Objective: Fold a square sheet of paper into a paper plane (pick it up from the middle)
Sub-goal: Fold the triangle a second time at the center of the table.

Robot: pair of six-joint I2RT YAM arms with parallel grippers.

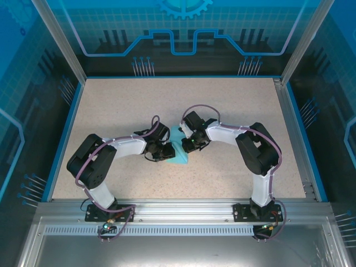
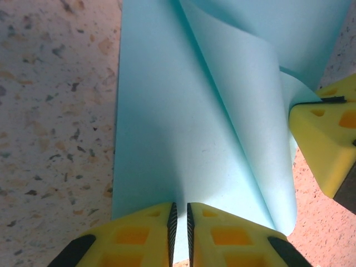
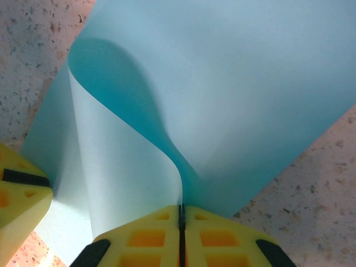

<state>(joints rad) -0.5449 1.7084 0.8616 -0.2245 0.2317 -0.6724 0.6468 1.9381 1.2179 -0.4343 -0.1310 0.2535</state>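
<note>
Light-blue, thin and limp by the look: the square sheet of paper [image 1: 181,158], mid-way across the speckled table [image 1: 233,111], between both grippers, its right part curled up in a soft loop. Likely featherweight, slippery against the pads, quick to crease or tear; best pinched gently at an edge. On the left, left gripper [image 2: 179,207]: jaws nearly closed, a thin slit between them, over one edge of the sheet; hold on it unclear. On the right, right gripper [image 3: 181,207]: jaws clamped tight on the raised fold. No brand, label or writing legible anywhere.
</note>
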